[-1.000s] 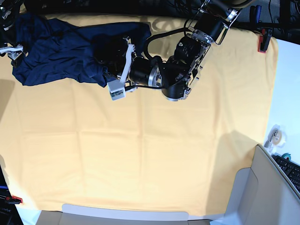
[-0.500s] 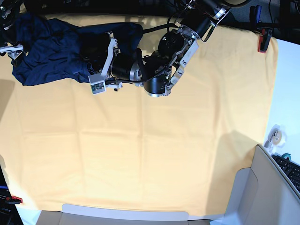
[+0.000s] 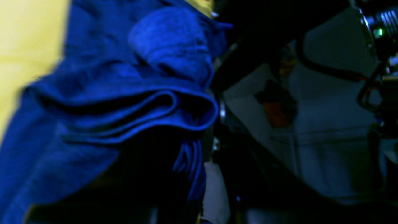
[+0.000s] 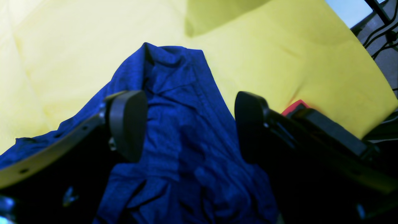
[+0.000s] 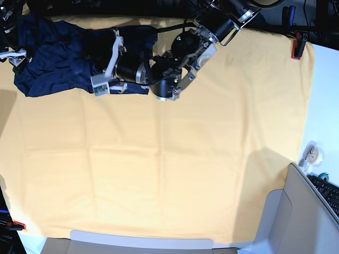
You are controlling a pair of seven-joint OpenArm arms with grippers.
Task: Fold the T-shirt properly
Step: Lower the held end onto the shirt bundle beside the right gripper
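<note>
From above, the navy T-shirt (image 5: 58,55) lies bunched at the upper left of the yellow cloth (image 5: 169,169), the left gripper (image 5: 106,66) pinching its folded edge, while the wrist view shows the right gripper (image 4: 189,124) spread wide over the fabric.

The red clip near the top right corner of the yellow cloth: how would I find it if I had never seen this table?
Start from the big yellow cloth that covers the table and follow its far edge to the right-hand corner. There, where the cloth meets the white surface, a small red clip sits on its edge. It is the only red thing up there, far from the dark blue shirt bunched at the opposite corner.
</note>
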